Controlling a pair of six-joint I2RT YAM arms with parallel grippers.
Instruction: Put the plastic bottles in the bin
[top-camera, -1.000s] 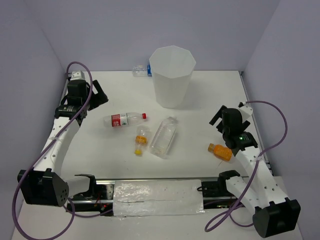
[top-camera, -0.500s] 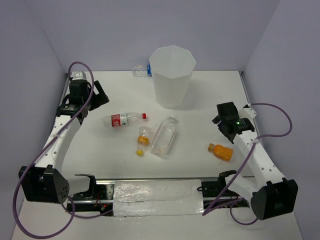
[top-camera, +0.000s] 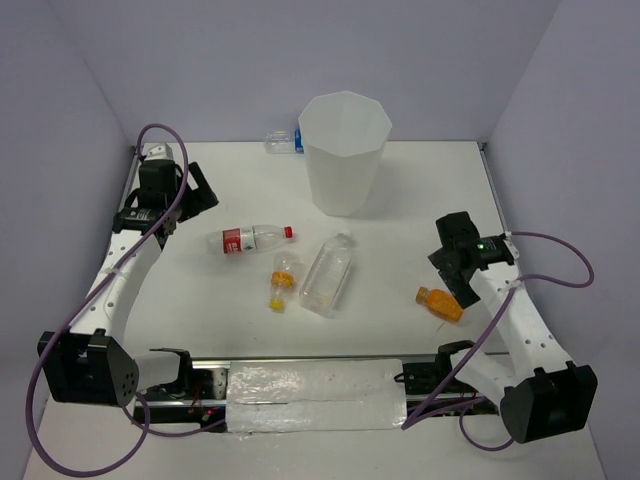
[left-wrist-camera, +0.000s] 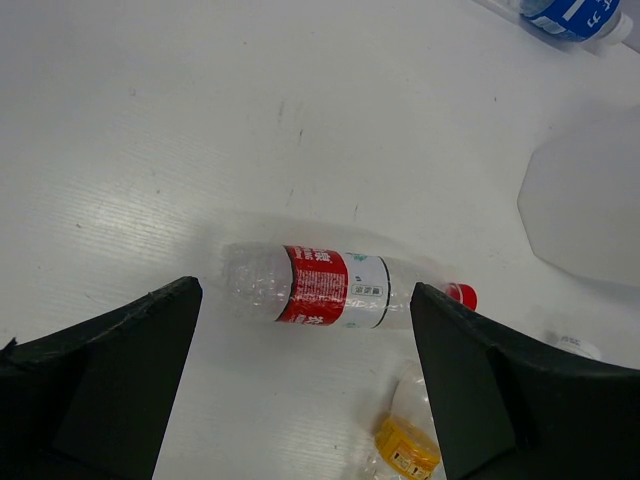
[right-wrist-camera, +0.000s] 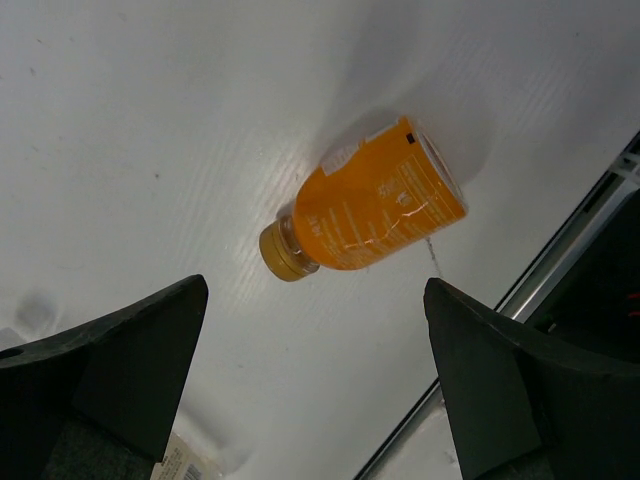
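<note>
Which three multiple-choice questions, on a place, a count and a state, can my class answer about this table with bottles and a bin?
1. Where does the blue-label bottle lie? A) behind the bin, to its left B) inside the bin C) between the arms' bases
2. How many bottles lie on the table? A) three B) five C) seven
3. Near the orange bottle, the right gripper is A) open, holding nothing B) shut on that bottle C) shut on the bin
Key: 1 A, it shows past the bin's far left side. 2 B, the red-label bottle, yellow-cap bottle and wide clear bottle join those two. 3 A, its fingers stand wide apart, touching nothing.
</note>
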